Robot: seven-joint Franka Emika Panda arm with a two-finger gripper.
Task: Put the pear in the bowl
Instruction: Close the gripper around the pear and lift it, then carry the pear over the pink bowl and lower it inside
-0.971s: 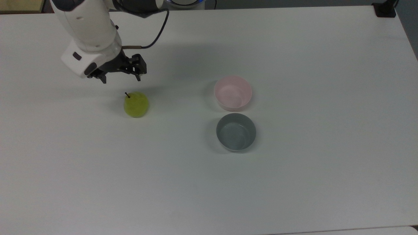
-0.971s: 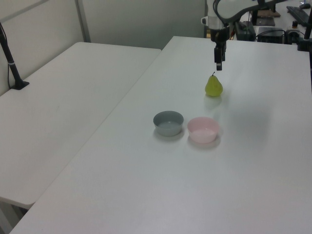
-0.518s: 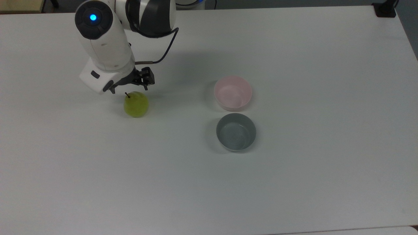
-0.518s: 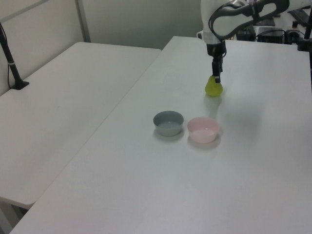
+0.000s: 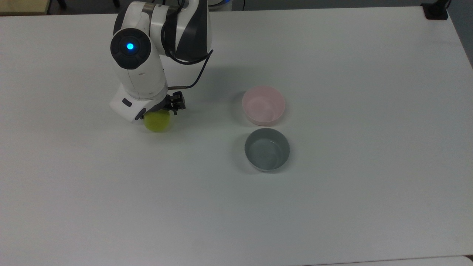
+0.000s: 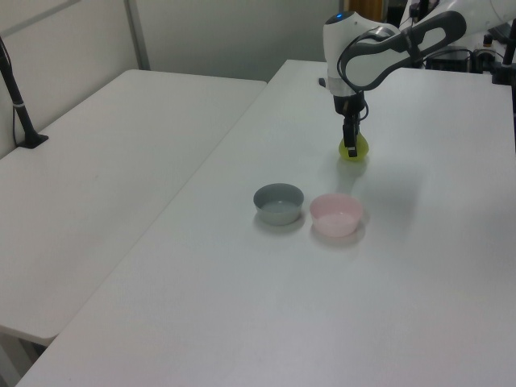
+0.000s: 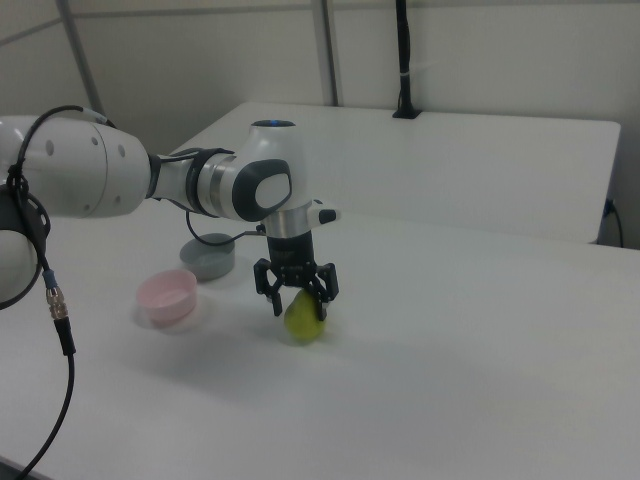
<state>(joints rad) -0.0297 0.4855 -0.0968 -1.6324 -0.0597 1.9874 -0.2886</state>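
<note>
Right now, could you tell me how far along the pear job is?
Approach looks done: the gripper sits open astride the pear, which rests on the table. In hand: closing on it. Left: lift, carry, release into the empty pink bowl, beside the grey bowl.

You have 1 white table (image 5: 332, 207) carrying 3 things. The pear (image 5: 158, 123) sits on it right under the gripper (image 7: 298, 300), whose open fingers straddle its top. Well away from the gripper, toward the top view's right, the pink bowl (image 5: 263, 105) and the grey bowl (image 5: 266, 149) stand on the tabletop just beside each other, the grey one farther from the gripper.
</note>
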